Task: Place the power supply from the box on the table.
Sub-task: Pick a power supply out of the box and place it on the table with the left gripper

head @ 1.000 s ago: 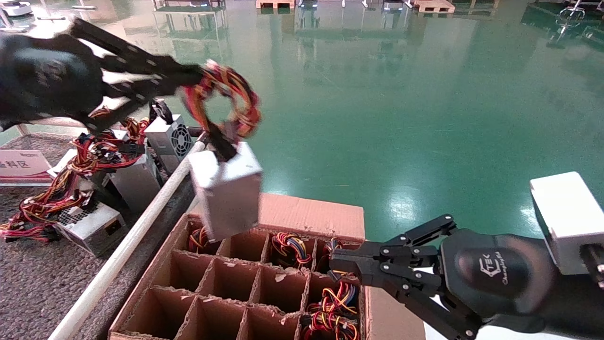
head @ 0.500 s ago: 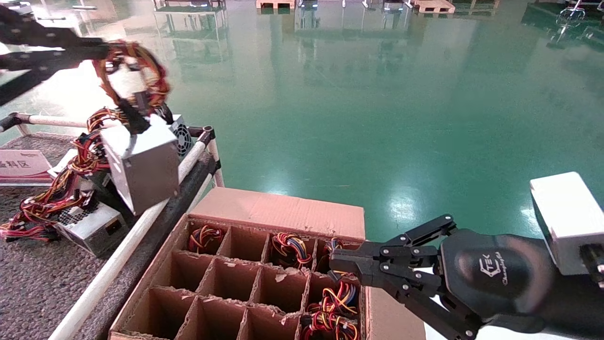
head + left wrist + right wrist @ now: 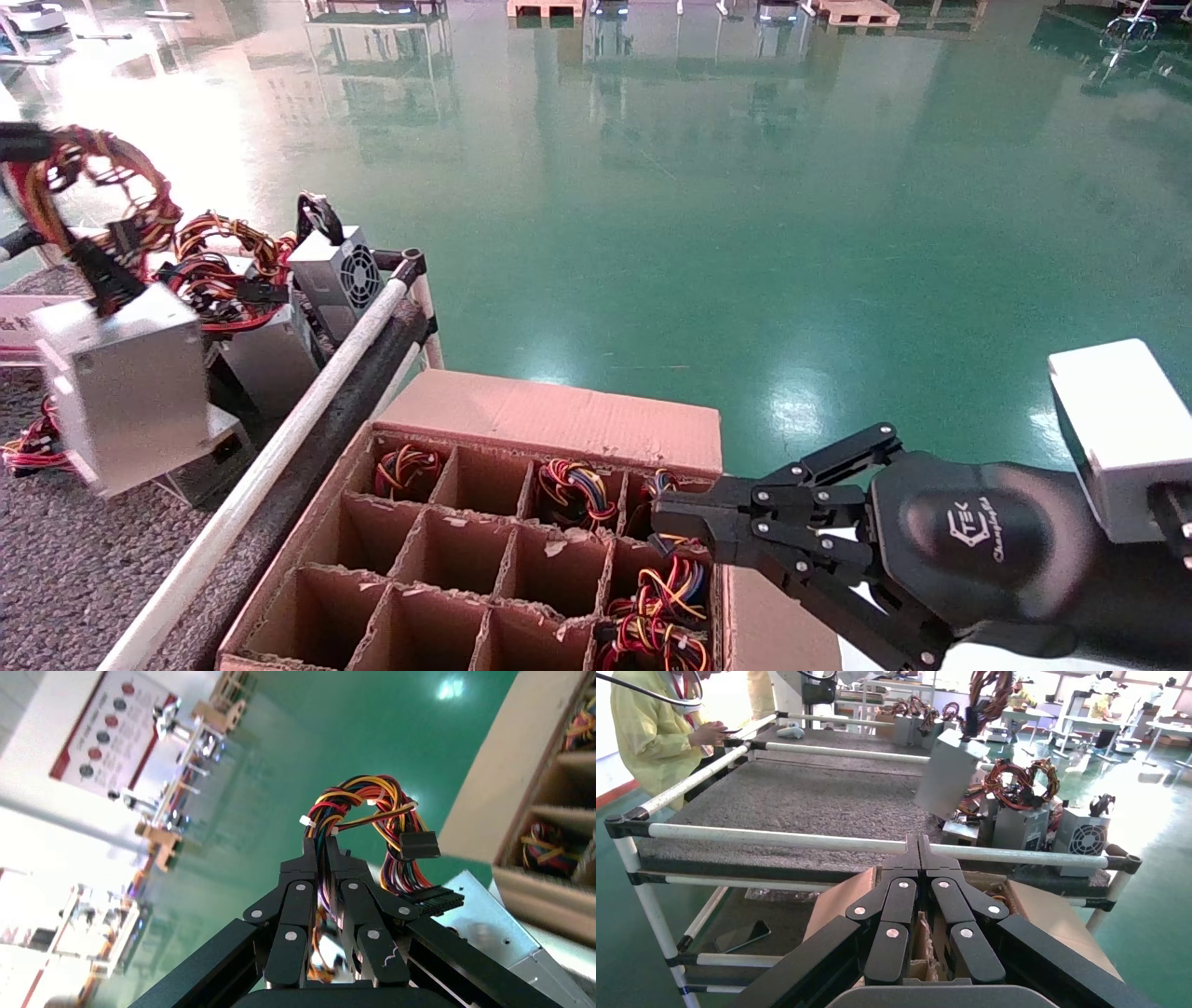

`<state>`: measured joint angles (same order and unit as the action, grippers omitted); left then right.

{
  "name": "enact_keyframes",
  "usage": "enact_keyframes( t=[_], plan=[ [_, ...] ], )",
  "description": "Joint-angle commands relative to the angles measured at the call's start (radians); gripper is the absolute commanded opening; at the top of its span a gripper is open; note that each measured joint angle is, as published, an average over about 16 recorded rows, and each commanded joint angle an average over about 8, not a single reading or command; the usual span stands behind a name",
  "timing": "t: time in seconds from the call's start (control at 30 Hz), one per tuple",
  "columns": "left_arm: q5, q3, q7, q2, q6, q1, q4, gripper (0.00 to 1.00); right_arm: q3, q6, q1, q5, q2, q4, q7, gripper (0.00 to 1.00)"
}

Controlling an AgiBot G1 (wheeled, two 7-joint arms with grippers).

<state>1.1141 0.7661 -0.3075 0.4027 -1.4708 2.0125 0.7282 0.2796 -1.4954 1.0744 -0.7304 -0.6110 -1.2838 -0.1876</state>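
The power supply [image 3: 126,387] is out of the box [image 3: 521,568] and hangs in the air over the table [image 3: 74,559], on the table's side of the white pipe rail [image 3: 279,457] and not yet resting on anything. So the lifting and carrying across look done to me; what is left is to lower it onto the grey surface and let go.

It is a silver-grey metal case, hanging tilted with one corner low, and its thick bundle of red, yellow, orange and black wires [image 3: 93,200] loops up from its top face. My left tool [image 3: 327,860] holds it only by that bundle: the two fingers are closed narrow on the wires, with black connectors dangling just past them (the case itself I do not touch). A load hung like this will probably swing when I set it down.

Just beyond the power supply, nearer the rail, stand other units, among them the grey unit with a round fan grille [image 3: 337,272], with more wire bundles around them.

My right tool [image 3: 666,522] is parked over the box's far cells, its fingers pressed together and holding nothing.
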Motion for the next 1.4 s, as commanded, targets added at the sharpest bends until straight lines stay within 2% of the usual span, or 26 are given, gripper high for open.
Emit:
enact_keyframes(
  t=[0.03,0.77,1.4],
  plan=[
    [0.014,0.009,0.005,-0.017,0.000,0.005,-0.003,0.00,0.000,0.000,0.000,0.000,0.000,0.000,0.000,0.00],
    [0.020,0.082,0.093,-0.111,-0.020,-0.029,0.035,0.00,0.000,0.000,0.000,0.000,0.000,0.000,0.000,0.00],
    [-0.030,0.109,0.146,-0.095,-0.028,-0.063,0.083,0.00,0.000,0.000,0.000,0.000,0.000,0.000,0.000,0.00]
  ],
)
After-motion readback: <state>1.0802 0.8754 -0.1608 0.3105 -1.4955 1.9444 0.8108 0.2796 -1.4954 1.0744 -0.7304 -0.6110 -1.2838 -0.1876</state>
